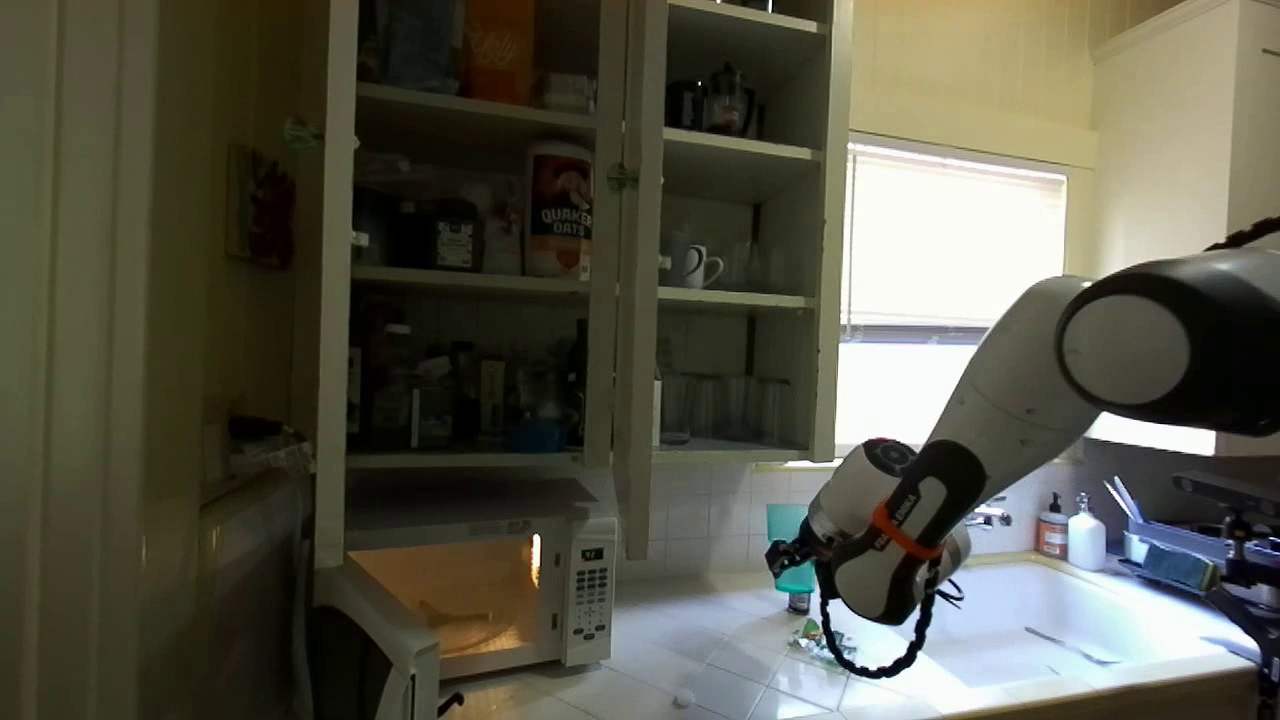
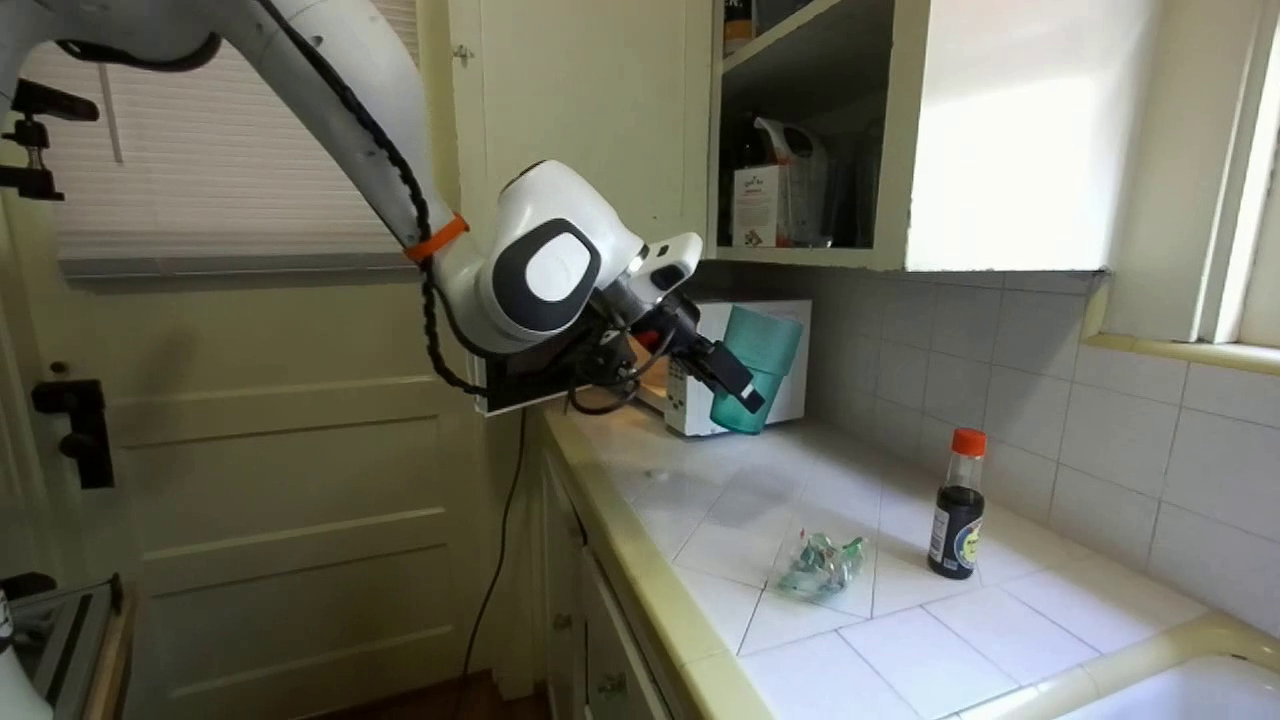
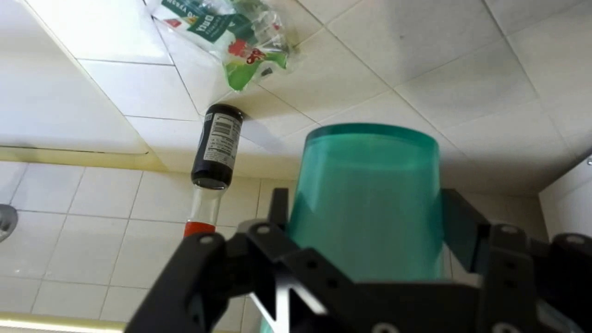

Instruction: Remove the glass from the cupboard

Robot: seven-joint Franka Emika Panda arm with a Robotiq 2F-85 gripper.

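Observation:
The glass (image 2: 768, 345) is a teal translucent tumbler. It also shows in an exterior view (image 1: 788, 522) and large in the wrist view (image 3: 370, 175). My gripper (image 2: 746, 393) is shut on it, with one finger against each side in the wrist view. The glass is held tilted in the air above the counter, outside and below the cupboard. Part of its lower end in the wrist view is hidden by the gripper. The white cupboard (image 1: 738, 294) stands open, with jars, mugs and several clear glasses on its shelves. Its side also shows in an exterior view (image 2: 1010, 150).
A cupboard door (image 1: 640, 330) sticks out into the room. A lit microwave (image 1: 588, 600) with its door open stands under the cupboard. On the tiled counter (image 2: 720, 500) are a dark red-capped bottle (image 2: 957, 530) and a crumpled plastic bag (image 2: 822, 566). A sink (image 1: 1060, 600) lies beyond.

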